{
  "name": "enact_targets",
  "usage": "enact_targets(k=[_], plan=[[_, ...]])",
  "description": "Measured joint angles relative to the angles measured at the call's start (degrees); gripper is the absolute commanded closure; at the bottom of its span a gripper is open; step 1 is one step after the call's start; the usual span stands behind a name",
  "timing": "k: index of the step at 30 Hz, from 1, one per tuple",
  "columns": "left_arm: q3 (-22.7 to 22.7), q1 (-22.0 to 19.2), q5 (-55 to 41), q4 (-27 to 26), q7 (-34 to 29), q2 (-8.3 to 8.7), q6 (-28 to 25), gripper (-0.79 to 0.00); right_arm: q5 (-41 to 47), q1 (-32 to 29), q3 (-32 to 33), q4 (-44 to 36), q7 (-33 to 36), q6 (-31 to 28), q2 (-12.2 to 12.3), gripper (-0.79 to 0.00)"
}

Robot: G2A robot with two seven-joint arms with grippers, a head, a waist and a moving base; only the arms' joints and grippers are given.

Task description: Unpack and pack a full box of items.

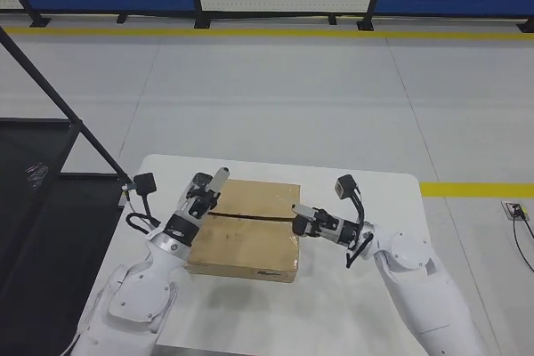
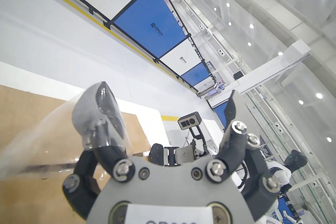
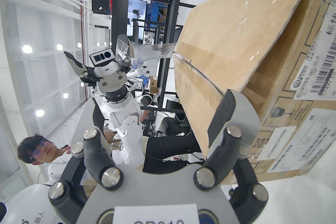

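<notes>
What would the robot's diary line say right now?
box: shut, on table | tape: clear strip, seam up to left fingers | left fingers: open | right fingers: open, at box end

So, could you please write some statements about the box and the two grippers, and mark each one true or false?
1. The top flaps of the box are closed. True.
2. The right gripper is shut on a knife. False: it is open and holds nothing, at the end of the box by the seam.
3. A strip of clear tape runs from the box to one finger of the left gripper. True.
4. The box stands on the floor. False: it stands on the white table.
</notes>
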Motion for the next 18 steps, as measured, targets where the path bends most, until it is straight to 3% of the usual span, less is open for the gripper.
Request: enact_targets(k=[18], plan=[[4.29, -2.39, 2.44, 1.45, -1.60, -1.33, 1.06, -0.785, 1.24, -1.68, 1.16, -0.61, -0.43, -0.86, 0.88, -0.785]])
